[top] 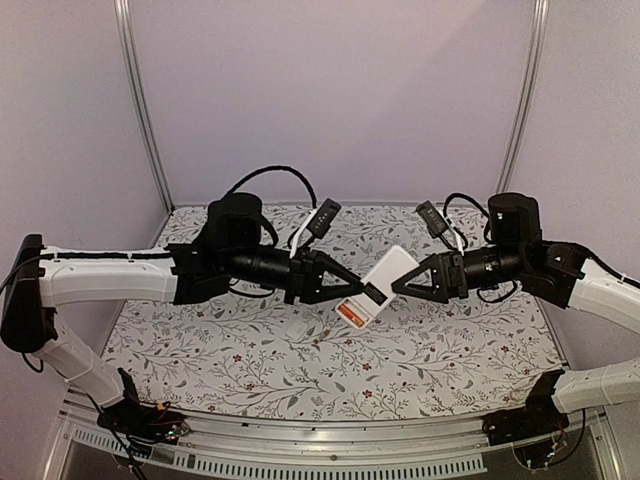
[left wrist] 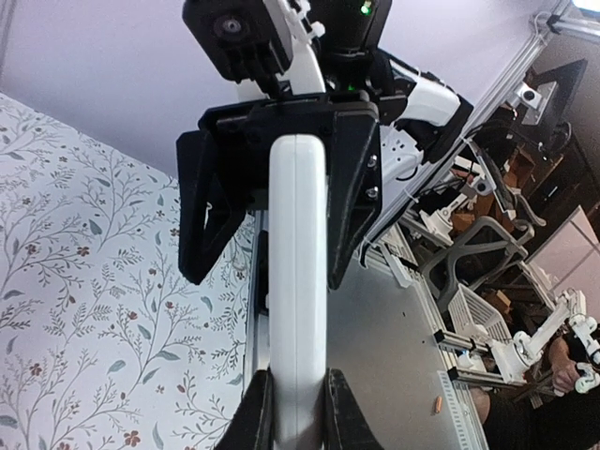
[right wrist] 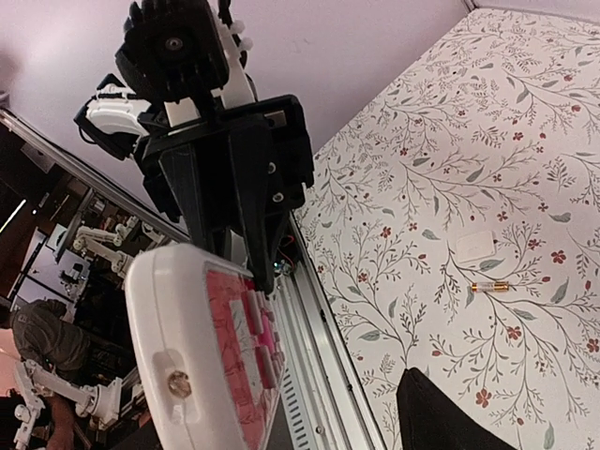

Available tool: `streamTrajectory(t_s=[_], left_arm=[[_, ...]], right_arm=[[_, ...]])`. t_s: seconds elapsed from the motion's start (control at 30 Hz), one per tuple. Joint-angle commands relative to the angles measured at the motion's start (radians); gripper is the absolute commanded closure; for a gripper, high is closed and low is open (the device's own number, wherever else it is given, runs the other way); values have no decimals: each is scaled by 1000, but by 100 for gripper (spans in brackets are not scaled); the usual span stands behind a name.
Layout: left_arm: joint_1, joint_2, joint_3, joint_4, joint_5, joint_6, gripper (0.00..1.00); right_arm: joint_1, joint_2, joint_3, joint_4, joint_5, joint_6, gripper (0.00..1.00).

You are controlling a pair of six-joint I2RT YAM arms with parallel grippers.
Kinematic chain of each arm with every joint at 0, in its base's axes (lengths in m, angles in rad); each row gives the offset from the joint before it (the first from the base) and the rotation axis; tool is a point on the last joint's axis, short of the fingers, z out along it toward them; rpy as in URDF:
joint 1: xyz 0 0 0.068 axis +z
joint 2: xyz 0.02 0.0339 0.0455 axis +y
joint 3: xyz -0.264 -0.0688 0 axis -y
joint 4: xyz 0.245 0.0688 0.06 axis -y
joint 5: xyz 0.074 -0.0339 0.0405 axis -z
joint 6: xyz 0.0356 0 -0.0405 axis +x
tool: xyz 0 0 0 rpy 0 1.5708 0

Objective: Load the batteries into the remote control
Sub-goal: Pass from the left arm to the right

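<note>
The remote control (top: 378,285) hangs tilted in the air above the middle of the table. My left gripper (top: 350,291) is shut on its lower end. In the left wrist view its white edge (left wrist: 298,281) runs up from between my left fingertips (left wrist: 258,417). My right gripper (top: 402,283) stands open at the remote's upper end, its black fingers (left wrist: 208,220) spread on either side of it. The right wrist view shows the remote's red button face (right wrist: 220,347). One battery (right wrist: 489,287) lies on the floral table.
A small flat white cover plate (right wrist: 475,247) lies beside the battery, and it shows below the left gripper (top: 300,326) from above. The metal rail (right wrist: 328,328) marks the table's near edge. A tiny orange piece (left wrist: 437,405) lies on the grey surface beyond it.
</note>
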Motion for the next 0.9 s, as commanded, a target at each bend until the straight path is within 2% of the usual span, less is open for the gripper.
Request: streamTrajectory(t_s=[0.0,0.2,0.33,0.5,0.6,0.63,0.73,0.87], left_arm=[[5,-17,-42,222,-85,-106,100],[-6,-1,-88,353,-141,-174,100],[-9,4,-126,452,-184,-228,100],[-11,23,-140,497,-201,-261,100],[-13,30,-134,487,-197,-255,100],[-14,26,-134,476,-198,-245,96],[-7,-13,-137,372,-228,-181,68],[26,-104,-136,187,-288,-80,39]], right_arm=[[-4,7,-39,307,38,210,34],[14,39,-39,419,65,282,51],[23,65,-53,497,73,319,58],[28,96,-63,590,61,374,66],[29,112,-60,607,49,400,79],[29,113,-61,606,50,401,85],[20,108,-72,594,44,407,97],[-20,89,-111,575,42,427,100]])
